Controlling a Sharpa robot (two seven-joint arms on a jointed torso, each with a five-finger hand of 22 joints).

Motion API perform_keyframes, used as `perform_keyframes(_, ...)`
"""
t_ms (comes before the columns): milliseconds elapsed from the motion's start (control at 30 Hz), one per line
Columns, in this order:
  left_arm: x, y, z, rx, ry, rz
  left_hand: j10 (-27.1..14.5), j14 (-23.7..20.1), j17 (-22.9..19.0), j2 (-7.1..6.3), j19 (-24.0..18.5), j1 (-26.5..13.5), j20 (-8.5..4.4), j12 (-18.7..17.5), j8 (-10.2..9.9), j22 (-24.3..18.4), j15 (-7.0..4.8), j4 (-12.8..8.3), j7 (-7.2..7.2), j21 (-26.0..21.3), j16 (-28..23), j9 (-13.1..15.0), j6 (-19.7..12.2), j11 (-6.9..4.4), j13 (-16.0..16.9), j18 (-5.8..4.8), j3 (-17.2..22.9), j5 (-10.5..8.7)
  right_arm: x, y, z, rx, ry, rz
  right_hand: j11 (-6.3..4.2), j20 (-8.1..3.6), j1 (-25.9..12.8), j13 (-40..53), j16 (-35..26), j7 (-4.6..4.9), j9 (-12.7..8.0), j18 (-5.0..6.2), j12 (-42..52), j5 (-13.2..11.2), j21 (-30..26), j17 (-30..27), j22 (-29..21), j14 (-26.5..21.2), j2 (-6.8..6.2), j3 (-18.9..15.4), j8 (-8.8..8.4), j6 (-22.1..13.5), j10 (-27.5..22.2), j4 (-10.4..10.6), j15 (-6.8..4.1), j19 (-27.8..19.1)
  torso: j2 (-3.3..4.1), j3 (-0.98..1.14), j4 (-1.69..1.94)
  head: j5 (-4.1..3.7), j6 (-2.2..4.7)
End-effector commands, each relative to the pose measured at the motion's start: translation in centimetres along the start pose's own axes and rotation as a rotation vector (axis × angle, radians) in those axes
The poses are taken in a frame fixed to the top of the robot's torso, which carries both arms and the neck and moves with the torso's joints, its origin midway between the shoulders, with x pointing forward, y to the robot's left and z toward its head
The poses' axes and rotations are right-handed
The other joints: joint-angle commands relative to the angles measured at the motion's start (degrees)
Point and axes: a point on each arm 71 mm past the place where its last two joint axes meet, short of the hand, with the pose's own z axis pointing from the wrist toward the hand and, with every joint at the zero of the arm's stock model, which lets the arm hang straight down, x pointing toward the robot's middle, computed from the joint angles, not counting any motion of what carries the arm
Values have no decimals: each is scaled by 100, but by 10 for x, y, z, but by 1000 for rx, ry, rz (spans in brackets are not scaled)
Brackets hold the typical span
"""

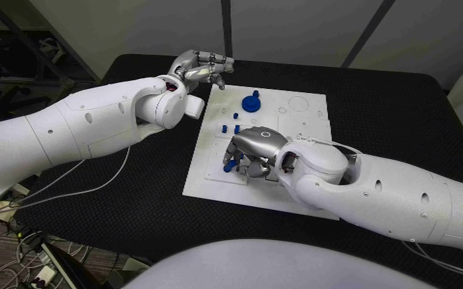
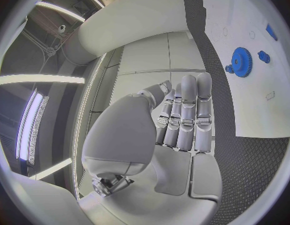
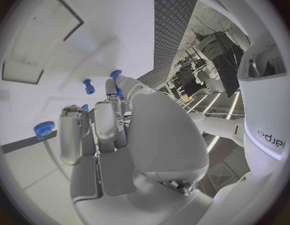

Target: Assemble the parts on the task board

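Observation:
The white task board lies mid-table. A blue gear stands at its far part, with small blue pegs just nearer. My right hand is low over the board's near left part, and its thumb and a finger pinch a blue peg. In the right wrist view that peg shows at the fingertips of the right hand, beside a loose peg and the gear. My left hand hovers off the board's far left corner, fingers curled in, holding nothing. In the left wrist view the left hand is apart from the gear.
The black table surrounds the board on all sides. Round and rectangular recesses mark the board's far right part. A white cable trails over the table under my left arm.

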Motion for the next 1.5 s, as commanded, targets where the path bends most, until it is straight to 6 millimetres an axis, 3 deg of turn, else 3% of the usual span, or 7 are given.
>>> perform_keyframes(33,1,-1,0,3,12,1,-53,-38,-6,44,-38,-17,7,20,21,-7,7,-2,19,-28,-18,-7,-39,-5,-4,-103,-46,-9,2,-2,0,18,23,-36,-2,19,-61,9,13,54,11,-47,-27,4,7,-6,745,140,15,38,19,39,47,0,-9,32,1,0,4,-2,-8)
perform_keyframes(433,1,-1,0,2,13,0,-60,-41,-11,50,-39,-17,9,27,25,-6,9,-4,21,-29,-16,-10,-43,-3,-4,-103,-52,-9,2,2,2,9,22,-43,9,27,-160,20,13,68,-3,-45,-97,-39,3,-12,742,133,-28,45,-26,-10,34,-6,-1,21,3,-6,4,2,-12)
perform_keyframes(633,1,-1,0,1,14,0,-60,-41,-11,50,-39,-17,9,27,25,-6,9,-4,21,-29,-16,-10,-43,-3,-4,-103,-52,-9,2,3,5,7,21,-38,10,61,-519,21,29,78,-145,-33,-264,-201,-25,-8,712,128,-247,-79,-146,-850,-93,151,22,-12,2,-5,4,13,-26)
perform_keyframes(767,1,-1,0,1,14,0,-60,-41,-11,50,-39,-17,9,27,25,-6,9,-4,21,-29,-16,-10,-43,-3,-4,-103,-52,-9,2,3,5,4,13,-34,-21,31,-592,46,41,-17,-143,-30,-331,-288,-35,0,704,127,-301,-154,-148,-1388,-129,195,-15,-21,1,-3,4,16,-32)
perform_keyframes(867,1,-1,0,0,14,0,-60,-41,-11,50,-39,-17,9,27,25,-6,9,-4,21,-29,-16,-10,-43,-3,-4,-103,-52,-9,1,4,6,2,6,-31,-29,22,-593,61,40,-47,-138,-29,-348,-291,-40,-4,700,125,-305,-179,-148,-1534,-128,198,-22,-25,0,-2,3,17,-33)
perform_keyframes(1267,1,-1,0,-1,16,0,-60,-41,-11,50,-39,-17,9,27,25,-6,9,-4,21,-29,-16,-10,-43,-3,-4,-103,-52,-9,-4,4,0,-15,-79,1,-39,12,-600,87,41,-96,-146,-30,-363,-278,-40,-6,703,125,-309,-228,-158,-1862,-111,213,-31,-22,-1,6,-1,14,-18)
perform_keyframes(1500,-1,-1,0,-2,13,1,-60,-41,-11,50,-39,-17,9,27,25,-6,9,-4,21,-29,-16,-10,-43,-3,-4,-103,-52,-9,-12,-7,-25,0,-177,66,-38,4,-582,136,-73,22,-68,-6,-345,-186,-110,-152,620,88,-309,-265,-11,-1433,-35,227,-34,-89,-14,7,-14,-26,18)
